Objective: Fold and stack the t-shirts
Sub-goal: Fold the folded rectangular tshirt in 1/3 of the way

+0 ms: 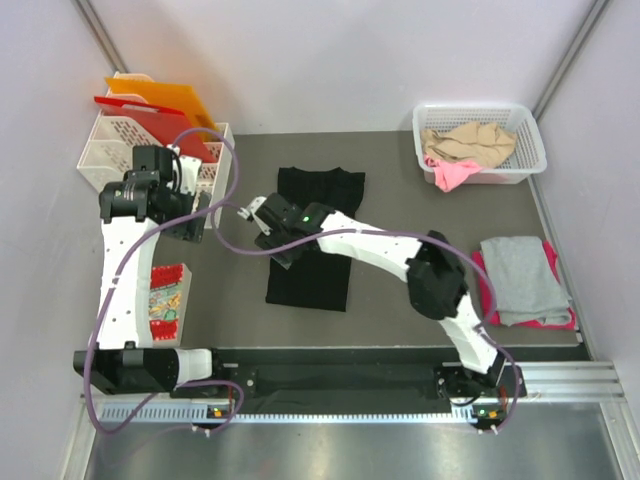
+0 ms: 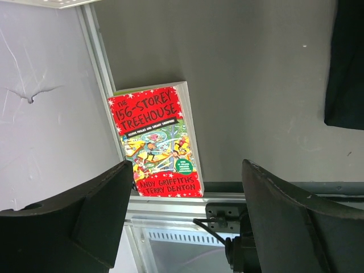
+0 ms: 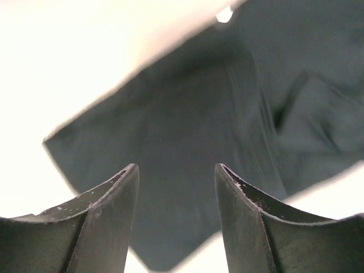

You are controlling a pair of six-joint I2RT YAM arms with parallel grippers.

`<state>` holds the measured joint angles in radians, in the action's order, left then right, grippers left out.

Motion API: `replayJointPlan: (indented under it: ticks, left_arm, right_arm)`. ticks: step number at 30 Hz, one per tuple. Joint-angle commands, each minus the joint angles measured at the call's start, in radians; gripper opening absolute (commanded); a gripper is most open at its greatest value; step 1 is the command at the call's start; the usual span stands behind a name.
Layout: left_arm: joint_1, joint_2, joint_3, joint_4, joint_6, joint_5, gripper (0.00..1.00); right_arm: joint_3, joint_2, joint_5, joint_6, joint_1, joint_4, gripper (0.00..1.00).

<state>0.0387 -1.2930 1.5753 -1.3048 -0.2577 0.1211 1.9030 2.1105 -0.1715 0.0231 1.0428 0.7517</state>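
**On the surface (image 1: 400,190): one black t-shirt (image 1: 310,285)**

We see it lying at the centre, the right end effector (image 3: 176,168) over it, jaws part open (nothing held). The left end effector (image 2: 186,165), jaws wide, hovers near the left edge.

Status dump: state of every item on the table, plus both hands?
Black cloth t-shirt: flat, partly folded into a long strip.
Grey cloth t-shirt: folded, stacked on magenta-pink t-shirt.
Beige cloth t-shirt: crumpled in white plastic basket.
Pink cloth t-shirt: crumpled, same basket.
Red paperback book: flat, cover up.
Red stiff folder, orange stiff folder: upright in white rack.
Left hand: open, empty.
Right hand: part open, over black t-shirt.
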Motion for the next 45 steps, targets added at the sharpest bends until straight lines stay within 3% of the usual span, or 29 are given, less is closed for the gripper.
replayJointPlan:
  ticks: [1, 10, 16, 21, 23, 24, 27, 33, 39, 45]
  left_arm:
    - [0.006, 0.052, 0.002, 0.016, 0.014, 0.0, 0.82]
    - [0.007, 0.112, -0.018, -0.022, -0.009, 0.035, 0.82]
    - [0.007, 0.097, -0.012, -0.017, 0.014, 0.005, 0.82]
    - [0.007, 0.083, -0.005, -0.007, 0.026, -0.011, 0.82]
    - [0.007, 0.081, -0.008, -0.002, 0.028, -0.014, 0.82]
    - [0.007, 0.081, -0.009, -0.001, 0.029, -0.015, 0.82]
    - [0.007, 0.087, -0.014, 0.004, 0.035, -0.021, 0.82]
    - [0.007, 0.107, -0.038, 0.016, 0.058, -0.037, 0.82]
    - [0.007, 0.15, -0.073, 0.007, 0.049, -0.067, 0.82]
    - [0.006, 0.198, -0.086, -0.03, 0.011, -0.199, 0.82]
  right_arm:
    - [0.181, 0.155, 0.101, -0.058, -0.038, -0.026, 0.56]
    - [0.165, 0.278, 0.381, -0.133, -0.067, -0.041, 0.52]
    - [0.142, 0.234, 0.613, -0.075, -0.064, 0.009, 0.57]
    - [0.12, 0.091, 0.589, -0.1, -0.064, 0.028, 0.61]
    - [0.097, -0.001, 0.519, -0.142, -0.067, 0.009, 0.56]
    - [0.065, -0.035, 0.497, -0.159, -0.075, 0.002, 0.5]
    - [-0.02, -0.192, 0.452, -0.184, -0.086, -0.02, 0.5]
    - [-0.246, -0.314, 0.471, -0.19, -0.057, -0.002, 0.51]
    - [-0.397, -0.298, 0.507, -0.235, 0.0, -0.089, 0.51]
    - [-0.29, -0.129, 0.471, -0.212, -0.015, -0.063, 0.49]
